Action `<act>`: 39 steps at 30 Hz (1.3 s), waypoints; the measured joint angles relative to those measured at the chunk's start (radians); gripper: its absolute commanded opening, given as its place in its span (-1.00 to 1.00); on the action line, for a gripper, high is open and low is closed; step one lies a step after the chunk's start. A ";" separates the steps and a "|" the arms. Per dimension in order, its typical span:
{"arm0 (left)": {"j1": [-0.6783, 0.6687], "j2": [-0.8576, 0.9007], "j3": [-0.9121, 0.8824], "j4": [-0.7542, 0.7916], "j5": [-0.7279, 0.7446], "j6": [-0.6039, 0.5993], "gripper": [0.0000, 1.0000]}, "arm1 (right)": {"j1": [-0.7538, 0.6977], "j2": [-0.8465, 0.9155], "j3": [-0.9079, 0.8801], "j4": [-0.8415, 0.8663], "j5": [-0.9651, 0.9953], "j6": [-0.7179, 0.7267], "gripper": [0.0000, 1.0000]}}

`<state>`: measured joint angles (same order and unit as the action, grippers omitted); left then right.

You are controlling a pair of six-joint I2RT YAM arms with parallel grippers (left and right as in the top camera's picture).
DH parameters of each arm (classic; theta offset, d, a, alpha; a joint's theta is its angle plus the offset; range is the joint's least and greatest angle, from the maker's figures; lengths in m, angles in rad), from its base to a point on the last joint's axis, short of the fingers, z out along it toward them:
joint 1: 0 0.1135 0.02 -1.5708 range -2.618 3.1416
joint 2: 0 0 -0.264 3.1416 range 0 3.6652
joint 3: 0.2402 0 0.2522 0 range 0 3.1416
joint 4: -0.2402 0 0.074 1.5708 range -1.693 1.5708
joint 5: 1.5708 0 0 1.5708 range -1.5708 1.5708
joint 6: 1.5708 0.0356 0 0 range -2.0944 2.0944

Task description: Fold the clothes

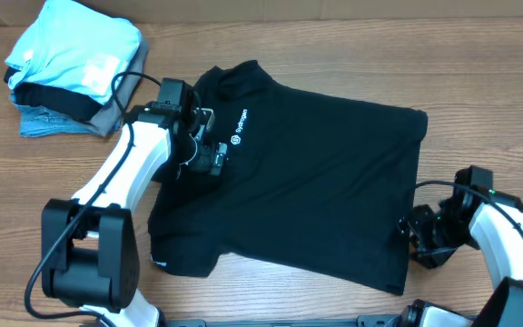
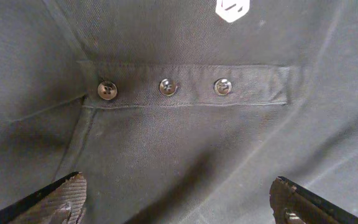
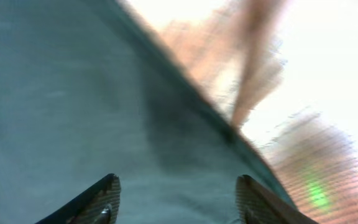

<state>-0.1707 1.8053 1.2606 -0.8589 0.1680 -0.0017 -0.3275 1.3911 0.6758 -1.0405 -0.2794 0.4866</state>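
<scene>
The black short-sleeved collared shirt [image 1: 307,173] lies spread flat on the wooden table, collar at the upper left, white chest logo [image 1: 237,128] showing. My left gripper [image 1: 209,156] hovers open over the shirt's chest. The left wrist view shows its button placket [image 2: 166,87] with three buttons between the spread jaws [image 2: 179,202]. My right gripper [image 1: 413,238] is open at the shirt's lower right hem. The right wrist view is blurred and shows shirt fabric [image 3: 73,112] under its jaws [image 3: 178,199] and the hem edge against the table.
A stack of folded garments stands at the far left: a light-blue one [image 1: 75,50] on top, grey and denim-blue items [image 1: 48,123] beneath. A black cable runs along the left arm to its gripper. Bare wooden table [image 1: 479,82] surrounds the shirt.
</scene>
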 measured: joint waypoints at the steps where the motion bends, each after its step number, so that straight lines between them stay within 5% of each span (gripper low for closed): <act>1: 0.000 0.007 0.000 -0.001 -0.001 -0.001 0.81 | 0.000 0.008 -0.013 -0.002 0.009 0.012 0.22; 11: 0.032 0.005 0.147 -0.222 -0.009 -0.019 0.94 | 0.000 0.026 -0.005 0.008 -0.007 0.021 0.26; 13: 0.050 -0.014 0.203 -0.250 -0.012 -0.023 0.92 | 0.000 0.026 0.024 0.014 -0.024 0.007 0.11; 15: 0.063 -0.045 0.241 -0.241 -0.013 -0.022 0.63 | 0.000 0.026 0.052 0.049 -0.047 -0.015 -0.04; 21: 0.065 -0.046 0.240 -0.053 0.029 0.057 -0.07 | 0.000 0.026 0.079 0.191 -0.229 -0.126 -0.07; 28: 0.053 0.148 0.230 0.138 0.048 0.107 -0.58 | 0.000 0.026 0.090 0.204 -0.396 -0.248 -0.07; 30: 0.053 0.229 0.220 0.197 0.046 0.111 -0.88 | 0.000 0.026 0.110 0.194 -0.421 -0.282 -0.07; 39: 0.059 0.332 0.225 0.237 -0.088 0.112 -0.92 | 0.000 0.026 0.147 0.190 -0.442 -0.319 -0.07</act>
<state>-0.1116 2.1372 1.4853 -0.6220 0.0799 0.1101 -0.3275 1.4166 0.8227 -0.8505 -0.7216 0.1677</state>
